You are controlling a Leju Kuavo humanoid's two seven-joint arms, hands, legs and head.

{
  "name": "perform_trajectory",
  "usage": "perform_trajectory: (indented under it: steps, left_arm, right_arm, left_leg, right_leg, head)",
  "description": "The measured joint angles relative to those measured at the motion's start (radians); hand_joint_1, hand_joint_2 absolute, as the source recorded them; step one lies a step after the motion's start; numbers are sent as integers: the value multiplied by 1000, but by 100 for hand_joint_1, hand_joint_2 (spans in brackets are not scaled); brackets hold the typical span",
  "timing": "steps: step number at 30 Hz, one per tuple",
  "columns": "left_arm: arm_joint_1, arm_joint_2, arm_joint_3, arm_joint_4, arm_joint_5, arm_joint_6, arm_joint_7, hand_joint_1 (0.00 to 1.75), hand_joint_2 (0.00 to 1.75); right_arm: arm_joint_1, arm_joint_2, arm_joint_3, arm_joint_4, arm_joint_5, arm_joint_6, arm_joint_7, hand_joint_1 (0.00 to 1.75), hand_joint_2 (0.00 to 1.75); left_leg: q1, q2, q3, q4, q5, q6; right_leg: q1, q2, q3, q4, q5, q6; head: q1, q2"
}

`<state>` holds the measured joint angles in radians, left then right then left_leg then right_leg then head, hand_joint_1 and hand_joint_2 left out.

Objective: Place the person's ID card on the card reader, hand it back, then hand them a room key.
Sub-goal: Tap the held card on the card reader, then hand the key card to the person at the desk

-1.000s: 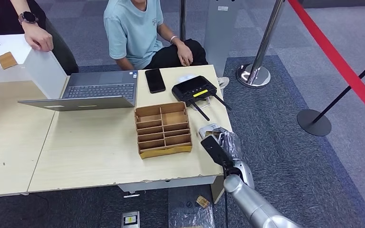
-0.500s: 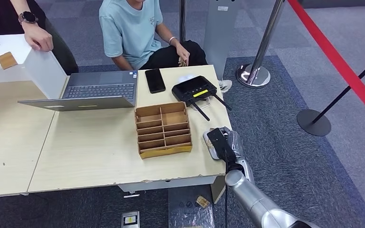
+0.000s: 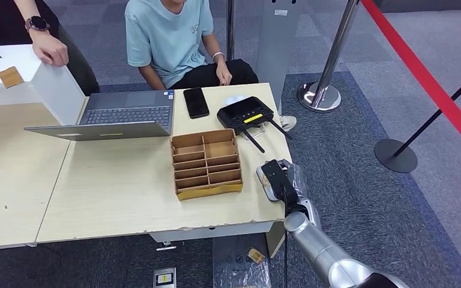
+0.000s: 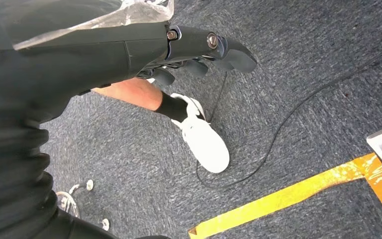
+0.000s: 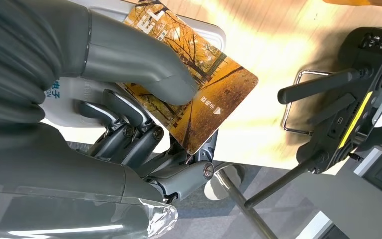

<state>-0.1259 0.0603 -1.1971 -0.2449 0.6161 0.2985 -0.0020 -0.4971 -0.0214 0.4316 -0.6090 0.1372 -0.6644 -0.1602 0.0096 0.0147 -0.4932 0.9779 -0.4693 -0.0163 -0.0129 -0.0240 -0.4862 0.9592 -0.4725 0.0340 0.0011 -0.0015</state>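
Right hand [image 5: 144, 124] pinches glossy rectangular card [image 5: 199, 99], autumn-tree print, over white card reader [image 5: 69, 94]; left hand [image 4: 199, 50] fingers spread, holding nothing.

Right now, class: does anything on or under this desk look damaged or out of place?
The desk's front edge is chipped and ragged. Under it, a crumpled plastic bag and a small device lie on the floor. The right hand holds the card over the reader normally.
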Motion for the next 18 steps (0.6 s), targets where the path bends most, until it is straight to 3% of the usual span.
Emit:
perform_trajectory:
  steps: [5, 18]
  left_arm:
    - [0, 0, 0, 0, -4, -1, -10, 0, 175]
    - [1, -1, 0, 0, -37, -7, -35, 0, 175]
  right_arm:
    - [-17, -6, 2, -7, -5, -2, 14, 175, 175]
    - [-183, -83, 44, -146, 117, 52, 183, 175, 175]
  left_leg:
    - [0, 0, -1, 0, 0, 0]
    - [-1, 0, -11, 1, 1, 0]
  right_leg:
    - [0, 0, -1, 0, 1, 0]
    - [0, 0, -11, 1, 2, 1]
  head:
    - [0, 0]
    - [0, 0]
